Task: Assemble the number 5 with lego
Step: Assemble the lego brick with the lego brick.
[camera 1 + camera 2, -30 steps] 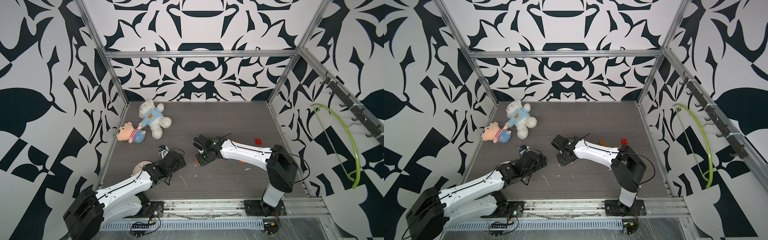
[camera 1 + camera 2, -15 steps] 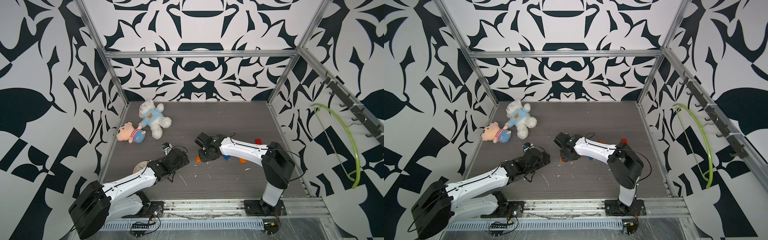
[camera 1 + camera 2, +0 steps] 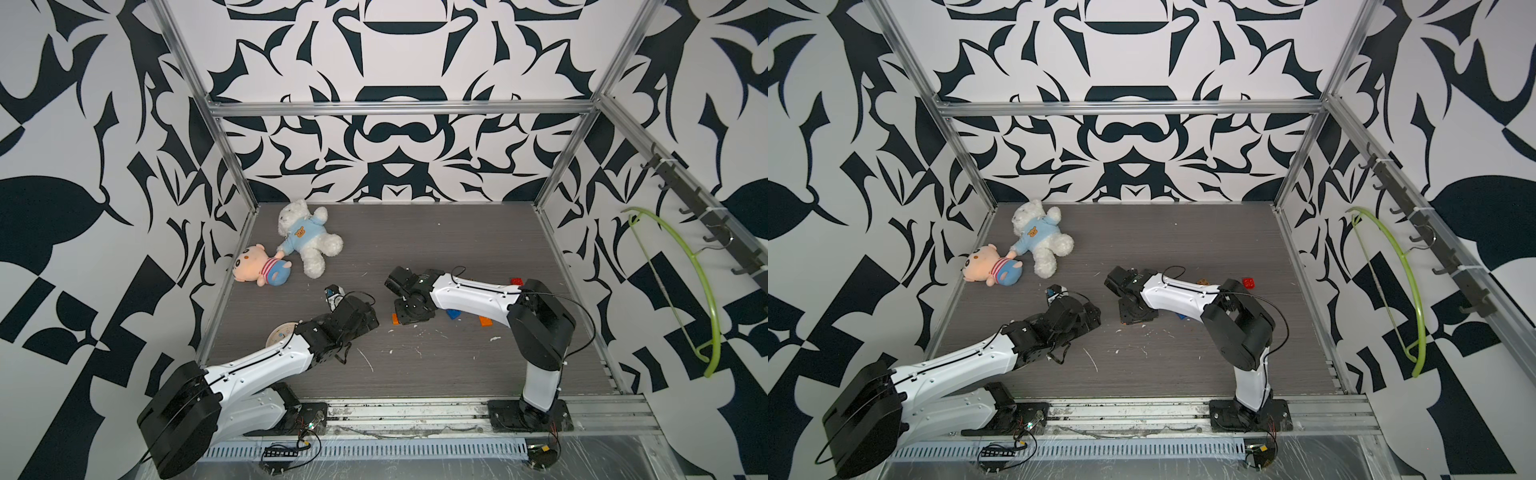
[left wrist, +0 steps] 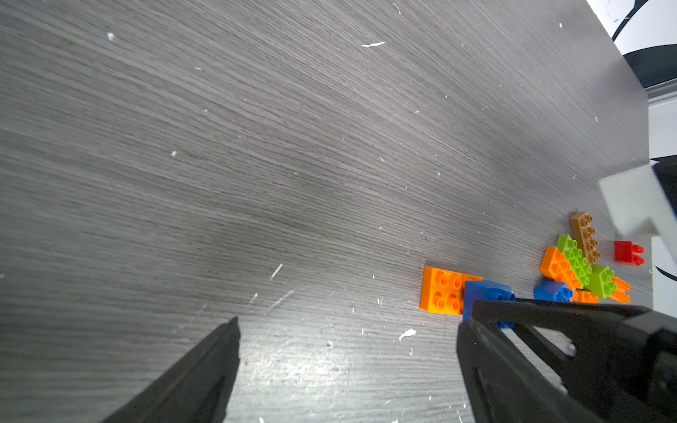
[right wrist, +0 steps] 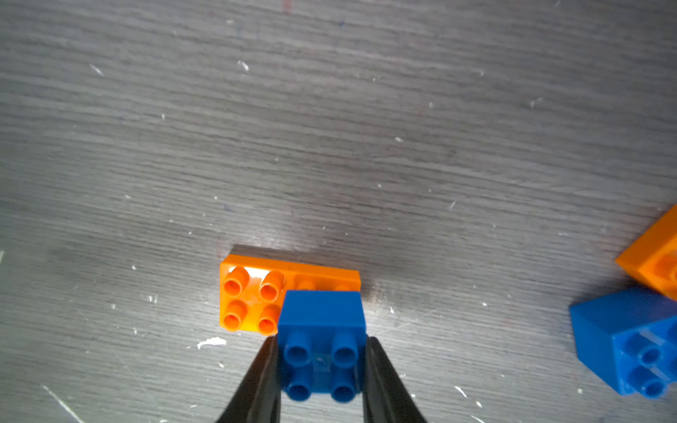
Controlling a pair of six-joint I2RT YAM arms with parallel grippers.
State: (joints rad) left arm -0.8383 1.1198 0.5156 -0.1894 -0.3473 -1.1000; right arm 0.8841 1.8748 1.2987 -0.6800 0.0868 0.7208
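Jaws of the right gripper (image 5: 320, 351) clamped on a blue square brick (image 5: 321, 315), studs facing the wrist camera. It covers one half of an orange rectangle brick (image 5: 252, 300) lying studs up on the table (image 5: 329, 146). Orange long axis runs parallel to the line between the two fingertips, with four studs bare at the free end. Seated or just above — cannot tell. Covered end points toward the loose brick pile (image 4: 575, 263). Left gripper (image 4: 348, 329) jaws apart, nothing between — near the orange brick, mid-table.
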